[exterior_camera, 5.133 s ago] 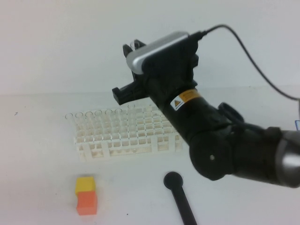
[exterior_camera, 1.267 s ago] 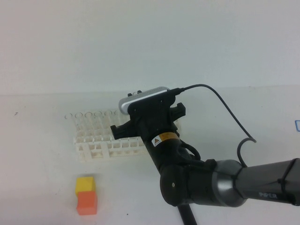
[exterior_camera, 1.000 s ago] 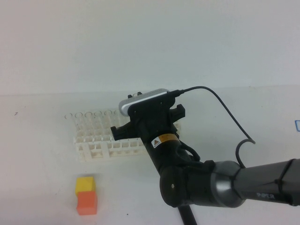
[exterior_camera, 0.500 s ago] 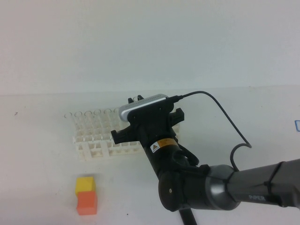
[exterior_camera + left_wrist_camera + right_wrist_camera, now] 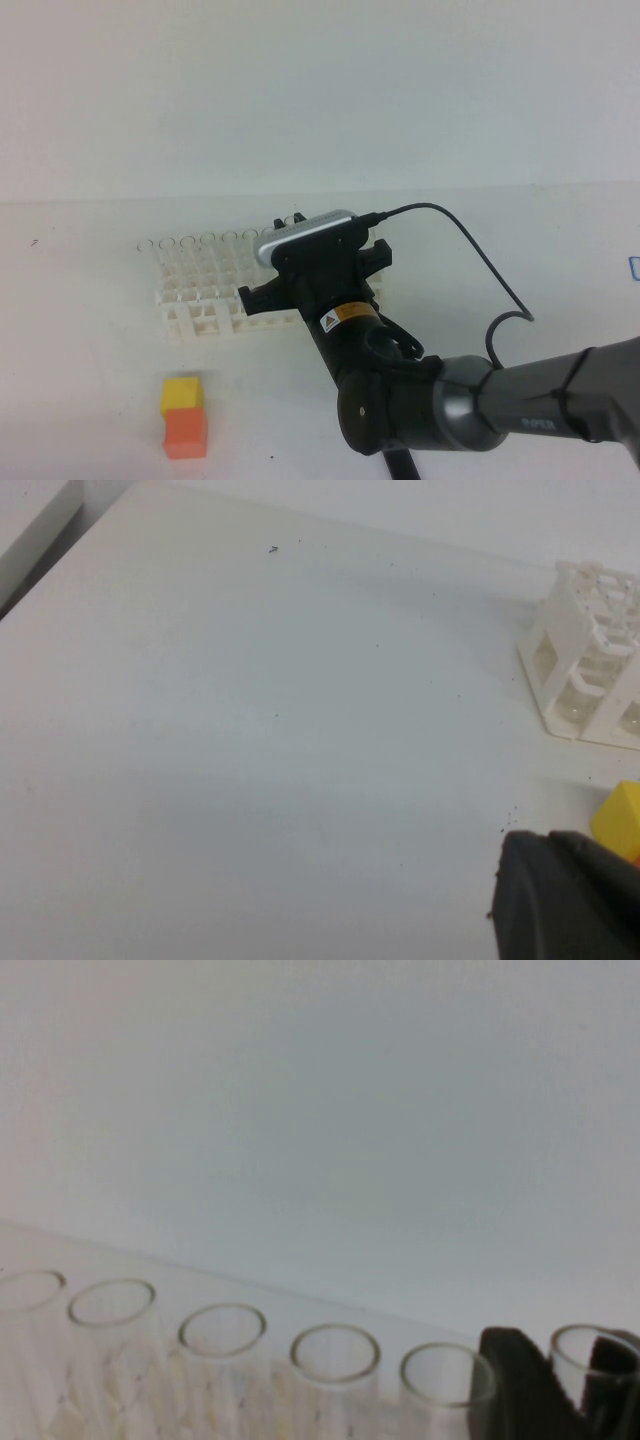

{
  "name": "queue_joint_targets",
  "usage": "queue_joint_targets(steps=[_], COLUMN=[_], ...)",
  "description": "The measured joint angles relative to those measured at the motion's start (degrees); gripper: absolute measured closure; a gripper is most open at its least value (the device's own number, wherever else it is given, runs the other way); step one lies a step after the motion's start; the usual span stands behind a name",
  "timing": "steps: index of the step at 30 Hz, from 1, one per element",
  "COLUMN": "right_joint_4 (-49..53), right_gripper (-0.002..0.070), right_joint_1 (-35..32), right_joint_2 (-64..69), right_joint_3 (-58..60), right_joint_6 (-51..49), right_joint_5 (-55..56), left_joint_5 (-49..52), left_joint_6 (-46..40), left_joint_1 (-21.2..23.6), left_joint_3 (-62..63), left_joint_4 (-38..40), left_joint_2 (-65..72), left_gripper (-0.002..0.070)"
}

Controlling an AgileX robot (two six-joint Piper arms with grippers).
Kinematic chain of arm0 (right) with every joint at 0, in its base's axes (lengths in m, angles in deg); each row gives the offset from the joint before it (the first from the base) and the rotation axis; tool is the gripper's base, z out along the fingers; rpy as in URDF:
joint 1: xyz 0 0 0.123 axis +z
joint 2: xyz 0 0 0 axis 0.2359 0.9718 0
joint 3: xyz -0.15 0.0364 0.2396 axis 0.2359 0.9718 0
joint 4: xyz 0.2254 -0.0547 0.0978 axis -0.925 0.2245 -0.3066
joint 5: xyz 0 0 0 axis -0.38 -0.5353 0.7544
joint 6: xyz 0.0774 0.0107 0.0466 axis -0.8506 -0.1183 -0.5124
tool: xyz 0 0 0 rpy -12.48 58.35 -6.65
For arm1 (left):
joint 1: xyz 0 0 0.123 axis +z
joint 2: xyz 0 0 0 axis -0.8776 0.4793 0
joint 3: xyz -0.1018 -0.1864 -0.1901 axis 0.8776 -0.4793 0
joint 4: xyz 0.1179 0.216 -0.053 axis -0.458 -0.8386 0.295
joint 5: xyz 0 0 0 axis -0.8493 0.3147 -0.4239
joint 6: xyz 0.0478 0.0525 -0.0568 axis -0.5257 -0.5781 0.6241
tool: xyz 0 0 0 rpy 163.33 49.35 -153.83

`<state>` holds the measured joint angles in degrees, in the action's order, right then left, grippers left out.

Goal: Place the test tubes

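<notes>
right end effector point(image 5: 289, 218): above the rack's far row, closed on a tube point(image 5: 589, 1332)
tube: upright, in line with the row of tubes point(image 5: 335, 1352)
rack point(image 5: 200, 300): on the bench point(image 5: 90, 380)
left end effector point(image 5: 560, 890): out of the high view, back from the blocks point(image 5: 620, 815); grip cannot be told

Plain white wall point(image 5: 320, 90) behind white table point(image 5: 80, 400); even light.

Right gripper point(image 5: 290, 213) mostly hidden behind wrist camera point(image 5: 305, 235) above rack point(image 5: 200, 295); left gripper point(image 5: 565, 900) cut off at view's edge.
</notes>
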<state>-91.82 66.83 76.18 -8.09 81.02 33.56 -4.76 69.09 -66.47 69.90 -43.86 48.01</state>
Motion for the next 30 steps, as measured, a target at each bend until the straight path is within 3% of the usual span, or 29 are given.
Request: queue_joint_targets(steps=[23, 27, 30], right_joint_4=[-0.32, -0.43, -1.69], right_gripper=[0.0548, 0.0508, 0.0419], right_joint_1=[-0.3, -0.3, -0.45], right_joint_2=[0.8, 0.8, 1.58], right_joint_3=[-0.41, -0.41, -0.31], right_joint_6=[0.81, 1.58, 2.66], right_joint_5=[-0.68, -0.8, -4.44], left_joint_5=[0.0, 0.0, 0.0], left_joint_6=[0.0, 0.0, 0.0], left_joint_1=[0.0, 0.0, 0.0], left_joint_3=[0.0, 0.0, 0.0], left_joint_4=[0.0, 0.0, 0.0], left_joint_2=[0.0, 0.0, 0.0], left_gripper=[0.0676, 0.0676, 0.0676])
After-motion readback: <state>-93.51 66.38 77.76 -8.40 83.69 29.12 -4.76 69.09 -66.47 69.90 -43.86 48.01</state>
